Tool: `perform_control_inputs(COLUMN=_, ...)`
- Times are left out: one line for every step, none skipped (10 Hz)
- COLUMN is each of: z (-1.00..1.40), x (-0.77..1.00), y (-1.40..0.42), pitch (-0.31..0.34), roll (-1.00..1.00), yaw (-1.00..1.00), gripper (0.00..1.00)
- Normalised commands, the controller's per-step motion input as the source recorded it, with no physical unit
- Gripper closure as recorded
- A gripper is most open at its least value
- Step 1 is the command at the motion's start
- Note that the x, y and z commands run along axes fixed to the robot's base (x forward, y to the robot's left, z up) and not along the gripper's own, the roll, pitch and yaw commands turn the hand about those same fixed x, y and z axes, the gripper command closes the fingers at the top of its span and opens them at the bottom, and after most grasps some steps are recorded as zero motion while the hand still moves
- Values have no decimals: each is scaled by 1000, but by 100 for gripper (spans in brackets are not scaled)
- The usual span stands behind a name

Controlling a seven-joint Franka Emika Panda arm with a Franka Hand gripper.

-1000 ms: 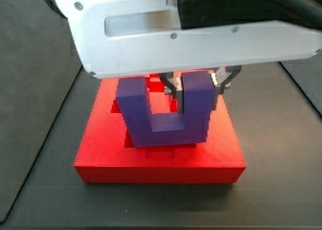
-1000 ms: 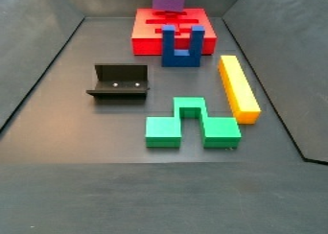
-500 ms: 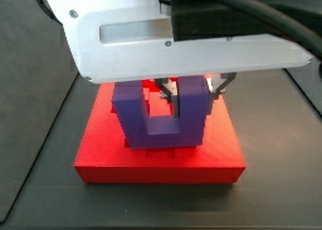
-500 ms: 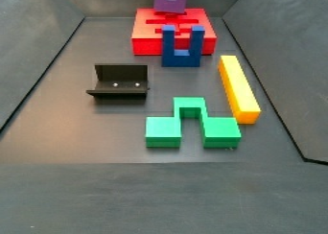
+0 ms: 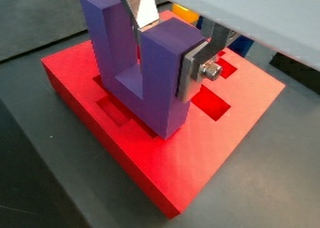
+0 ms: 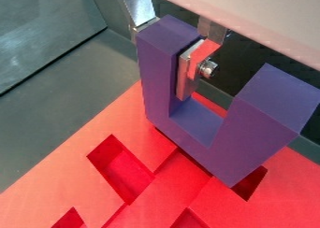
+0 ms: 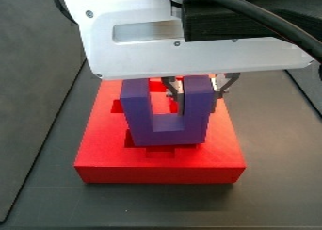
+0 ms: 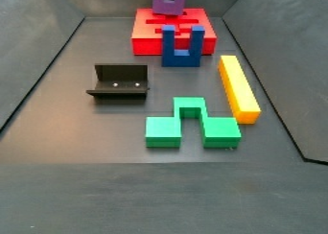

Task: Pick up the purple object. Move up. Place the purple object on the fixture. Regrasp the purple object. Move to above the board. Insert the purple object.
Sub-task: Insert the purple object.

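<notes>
One second has brought little change that I can see: the purple object (image 7: 168,111) sits about where it did over the board (image 7: 157,163) in a side view, perhaps slightly lower, so I judge the insertion is underway but not finished. My gripper (image 5: 170,43) is above the board, clamped on one prong of the object; the silver fingers (image 6: 192,65) press that prong in both wrist views. The object stands upright, prongs pointing up, base down at the board's top by the cutouts; I cannot tell whether it is seated. Its long axis runs vertically. The fixture (image 8: 119,82) stands empty on the floor, well apart from the board.
</notes>
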Motion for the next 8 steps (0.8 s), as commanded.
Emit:
perform_control_inputs(z=-134, x=0, y=0, pitch=329, roll=0, yaw=-160, gripper=100)
perform_control_inputs(z=0, x=-31, y=0, pitch=243, roll=-41, yaw=-120, gripper=100)
perform_control_inputs(z=23, x=-23, y=0, pitch=196, roll=-27, yaw=-94, gripper=100)
perform_control_inputs(z=0, x=-9, y=0, pitch=164, roll=-21, yaw=-66, gripper=100)
perform_control_inputs(z=0, x=0, y=0, pitch=119, roll=0, yaw=0, gripper=100)
perform_control_inputs(z=0, x=0, y=120, pitch=51, roll=-27, yaw=0, gripper=100)
perform_control_inputs(z=-26, x=-306, y=63, pitch=-41, roll=-106, yaw=157, gripper=100)
perform_control_inputs(z=-49, x=-463, y=157, pitch=-139, roll=-184, yaw=306, gripper=100)
